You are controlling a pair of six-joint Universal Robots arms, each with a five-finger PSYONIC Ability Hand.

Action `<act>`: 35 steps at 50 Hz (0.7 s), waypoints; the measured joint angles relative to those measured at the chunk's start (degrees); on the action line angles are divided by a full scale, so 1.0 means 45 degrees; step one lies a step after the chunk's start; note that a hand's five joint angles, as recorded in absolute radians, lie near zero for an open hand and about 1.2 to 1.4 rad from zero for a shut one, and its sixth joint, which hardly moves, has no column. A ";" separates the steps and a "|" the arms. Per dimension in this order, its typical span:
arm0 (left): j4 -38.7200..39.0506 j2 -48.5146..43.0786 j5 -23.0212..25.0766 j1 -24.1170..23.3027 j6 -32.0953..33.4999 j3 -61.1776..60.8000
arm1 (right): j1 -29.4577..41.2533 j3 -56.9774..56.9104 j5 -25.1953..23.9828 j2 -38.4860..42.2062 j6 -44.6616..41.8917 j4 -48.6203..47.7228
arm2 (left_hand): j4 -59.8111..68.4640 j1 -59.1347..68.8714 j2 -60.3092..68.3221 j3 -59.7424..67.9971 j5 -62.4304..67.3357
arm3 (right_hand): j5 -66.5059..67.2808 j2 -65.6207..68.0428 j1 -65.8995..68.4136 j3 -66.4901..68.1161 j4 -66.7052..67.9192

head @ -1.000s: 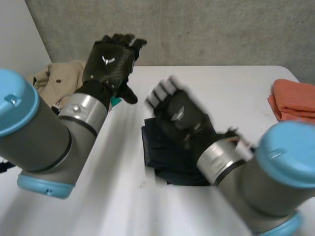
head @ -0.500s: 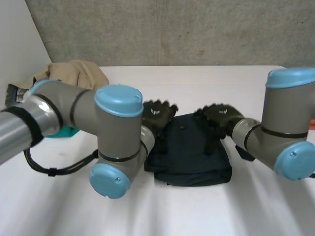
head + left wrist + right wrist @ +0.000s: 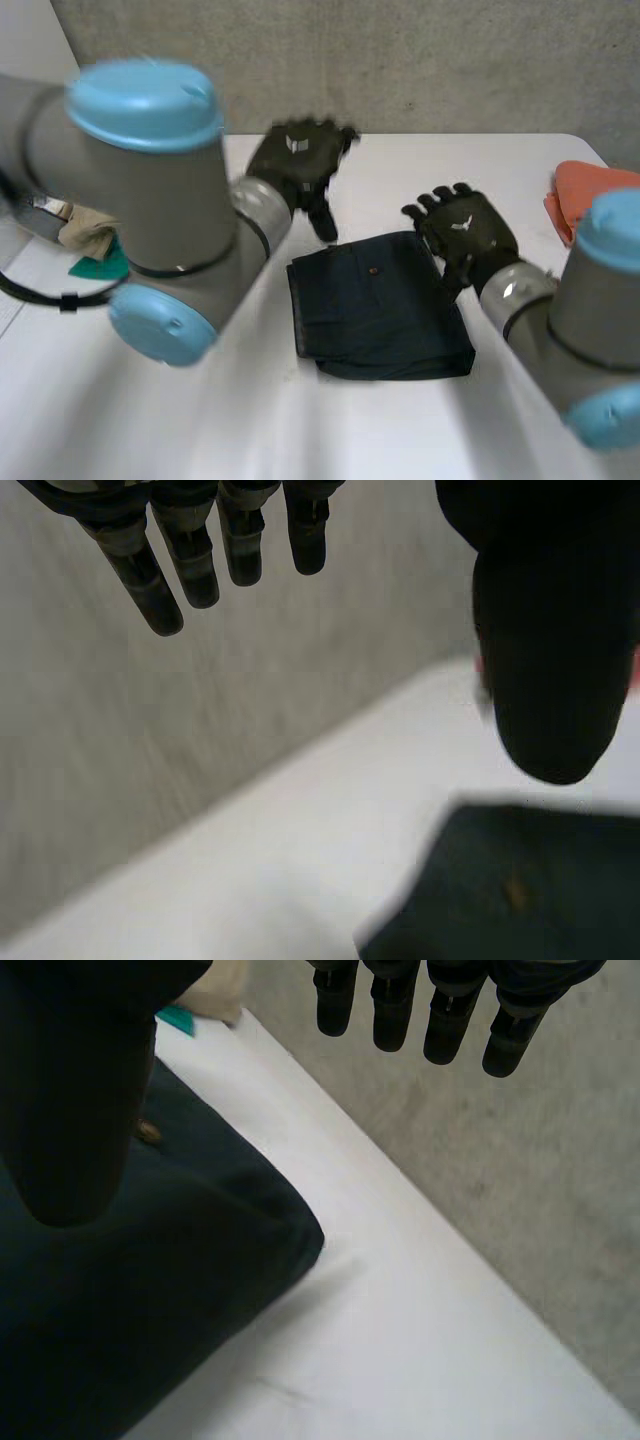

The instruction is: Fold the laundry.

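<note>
The white table point(image 3: 420, 165) meets a grey concrete wall point(image 3: 400, 60). Bare tabletop lies open before and behind the folded dark garment point(image 3: 380, 310), which is flat at the table's middle. The left hand point(image 3: 295, 160) hangs just past the garment's far left corner, fingers straight, thumb apart, holding nothing. The right hand point(image 3: 468, 235) is over the far right corner, likewise spread. An orange cloth point(image 3: 590, 195) sits at the table's right edge, a beige cloth point(image 3: 85, 230) at its left. Each hand's back bears 1 white mark, too small to read.
</note>
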 measured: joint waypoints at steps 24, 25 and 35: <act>-0.0958 0.0911 0.8342 0.1211 -0.0076 0.0840 | 0.1451 0.4445 0.0261 0.1742 -0.0739 -0.6129 | -0.0049 0.0000 0.0000 0.0000 0.0000 | 0.0000 0.0000 0.0000 0.0000 0.0000; -0.0946 0.0897 0.8315 0.1194 -0.0077 0.0797 | 0.1430 0.4258 0.0259 0.1996 -0.0761 -0.6287 | -0.0048 0.0000 0.0000 -0.0001 0.0000 | 0.0001 0.0000 0.0000 0.0000 0.0000; -0.0887 0.0894 0.8232 0.1041 -0.0076 0.0497 | 0.1323 0.2796 0.0258 0.3278 -0.0769 -0.7100 | -0.0049 0.0001 0.0000 -0.0001 0.0000 | 0.1876 0.2540 0.2528 0.2310 0.2276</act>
